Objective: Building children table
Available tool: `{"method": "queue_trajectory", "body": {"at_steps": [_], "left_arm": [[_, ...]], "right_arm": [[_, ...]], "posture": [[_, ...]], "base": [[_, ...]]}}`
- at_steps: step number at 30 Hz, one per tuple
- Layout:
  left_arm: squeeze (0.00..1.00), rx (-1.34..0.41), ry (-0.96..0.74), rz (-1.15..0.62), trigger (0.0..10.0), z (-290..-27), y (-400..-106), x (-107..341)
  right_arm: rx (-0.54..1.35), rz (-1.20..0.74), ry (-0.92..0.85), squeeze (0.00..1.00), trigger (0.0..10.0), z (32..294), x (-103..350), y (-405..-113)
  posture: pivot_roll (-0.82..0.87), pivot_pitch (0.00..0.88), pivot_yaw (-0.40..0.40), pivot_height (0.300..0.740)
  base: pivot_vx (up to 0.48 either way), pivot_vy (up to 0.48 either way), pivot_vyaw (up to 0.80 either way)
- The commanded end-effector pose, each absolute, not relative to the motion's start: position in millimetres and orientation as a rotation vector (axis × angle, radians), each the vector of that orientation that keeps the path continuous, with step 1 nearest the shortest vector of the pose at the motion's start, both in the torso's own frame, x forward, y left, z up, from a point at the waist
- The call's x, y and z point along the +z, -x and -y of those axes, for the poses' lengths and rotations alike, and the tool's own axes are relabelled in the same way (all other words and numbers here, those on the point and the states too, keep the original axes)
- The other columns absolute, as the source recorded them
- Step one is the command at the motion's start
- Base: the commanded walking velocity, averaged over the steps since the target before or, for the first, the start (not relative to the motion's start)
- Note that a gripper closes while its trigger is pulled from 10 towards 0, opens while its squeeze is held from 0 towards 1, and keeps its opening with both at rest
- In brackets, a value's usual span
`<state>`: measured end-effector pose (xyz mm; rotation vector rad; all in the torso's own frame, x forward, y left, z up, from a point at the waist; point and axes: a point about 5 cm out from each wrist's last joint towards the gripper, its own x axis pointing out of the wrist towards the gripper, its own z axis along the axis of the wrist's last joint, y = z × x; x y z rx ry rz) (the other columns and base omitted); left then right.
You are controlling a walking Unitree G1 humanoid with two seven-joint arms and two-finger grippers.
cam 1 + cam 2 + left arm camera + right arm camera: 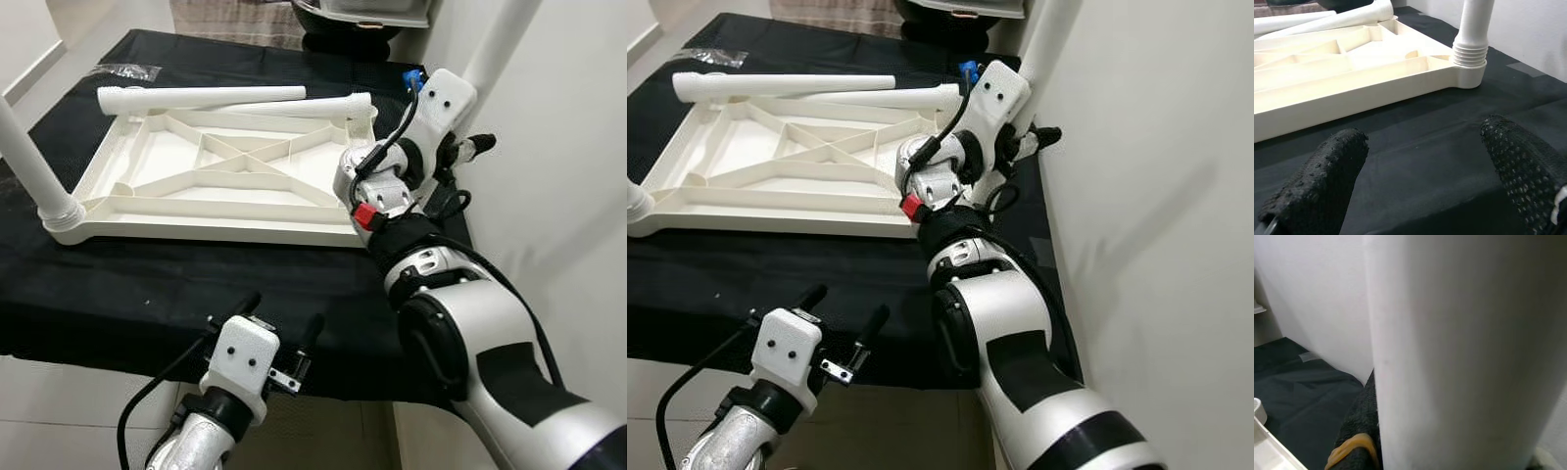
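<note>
**Children's table assembly: two legs seated, two loose**

Tabletop [211, 181] lies upside down on a black cloth [127, 294], ribbed underside up, cream-white plastic with diagonal bracing. Near-left corner: leg [29, 162] stands upright in its socket. Near-right corner: second leg [1475, 24] also upright, threaded collar seated in the socket. Two more legs [201, 95] lie loose across the far edge of the tabletop, touching each other. Judgement: roughly half done; the two far corners remain unfitted.

Right gripper [1359, 440] is at the near-right leg, fingers grasping it; the leg's plain white shaft sits hard against the wrist camera. Left gripper [279, 338] hovers over the near edge of the cloth, fingers spread apart, holding nothing. A clear plastic bag [125, 70] lies far left.
</note>
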<state>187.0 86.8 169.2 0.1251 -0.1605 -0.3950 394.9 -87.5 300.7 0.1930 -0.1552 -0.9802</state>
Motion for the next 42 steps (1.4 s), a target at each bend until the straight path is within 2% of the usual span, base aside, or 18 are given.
{"method": "queue_trajectory", "body": {"at_steps": [1, 22, 26, 27, 30, 31, 32, 37, 38, 42], "left_arm": [[0.00, -0.393, -0.124, 0.132, 10.0, -85, -187, 163], [0.00, -0.397, -0.117, 0.136, 10.0, -85, -188, 164], [0.00, -0.397, -0.116, 0.135, 10.0, -85, -187, 163], [0.00, -0.397, -0.116, 0.135, 10.0, -85, -188, 163], [0.00, -0.395, -0.116, 0.134, 10.0, -85, -188, 163], [0.00, -0.394, -0.117, 0.135, 10.0, -85, -188, 163], [0.00, -0.394, -0.117, 0.135, 10.0, -85, -188, 163], [0.00, -0.393, -0.116, 0.134, 10.0, -85, -188, 163], [0.00, -0.394, -0.116, 0.133, 10.0, -85, -188, 163], [0.00, -0.394, -0.117, 0.132, 10.0, -85, -188, 163]], "right_arm": [[-0.959, -0.033, -0.143, 0.00, 10.0, 82, 259, -395], [-0.921, -0.032, -0.144, 0.00, 10.0, 78, 259, -396], [-0.917, -0.032, -0.145, 0.03, 10.0, 77, 260, -396], [-0.917, -0.032, -0.145, 0.00, 10.0, 77, 260, -396], [-0.902, -0.030, -0.145, 0.00, 10.0, 74, 260, -395], [-0.903, -0.028, -0.144, 0.59, 10.0, 74, 260, -395], [-0.898, -0.025, -0.151, 1.00, 10.0, 73, 260, -395], [-0.905, 0.003, -0.145, 1.00, 10.0, 73, 265, -395], [-0.899, 0.026, -0.152, 0.00, 10.0, 73, 269, -395], [-0.895, 0.082, -0.149, 0.00, 10.0, 71, 279, -395]], "posture": [[0.12, 0.198, -0.123, 0.740], [0.12, 0.201, -0.121, 0.740], [0.12, 0.199, -0.120, 0.740], [0.12, 0.199, -0.120, 0.740], [0.12, 0.202, -0.123, 0.740], [0.12, 0.202, -0.123, 0.740], [0.12, 0.202, -0.123, 0.740], [0.12, 0.203, -0.124, 0.740], [0.12, 0.203, -0.122, 0.740], [0.12, 0.201, -0.122, 0.740]], "base": [[0.000, 0.000, 0.00], [0.000, 0.000, 0.00], [0.000, 0.000, 0.00], [0.000, 0.000, 0.00], [0.000, 0.000, 0.00], [0.000, 0.000, 0.00], [0.000, 0.000, 0.00], [0.000, 0.000, 0.00], [0.000, 0.000, 0.00], [0.000, 0.000, 0.00]]}}
